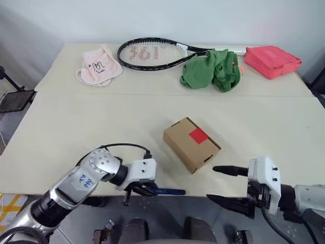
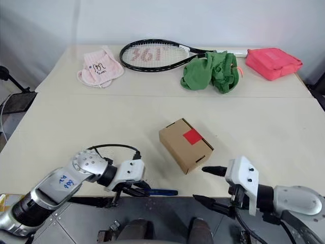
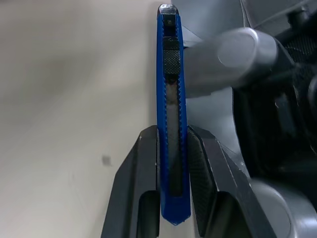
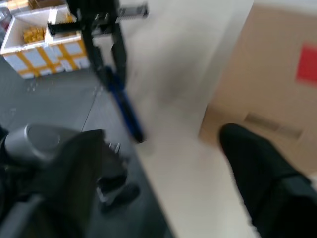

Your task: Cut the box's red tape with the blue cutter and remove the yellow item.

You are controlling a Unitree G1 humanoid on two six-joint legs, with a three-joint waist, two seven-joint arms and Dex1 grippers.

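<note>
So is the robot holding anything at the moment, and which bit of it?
Yes: the left gripper pinches the blue cutter near its rear end, slider side showing. The right gripper holds nothing, its jaws apart.

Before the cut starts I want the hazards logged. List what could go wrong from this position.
1. The left gripper is shut on the blue cutter near one end, so the long free end may twist or slip under cutting pressure.
2. The box lies loose and askew near the table edge; the right gripper, open beside it, holds nothing, so the box could slide off.
3. The red tape patch is small, and a missed stroke may only score cardboard.
</note>
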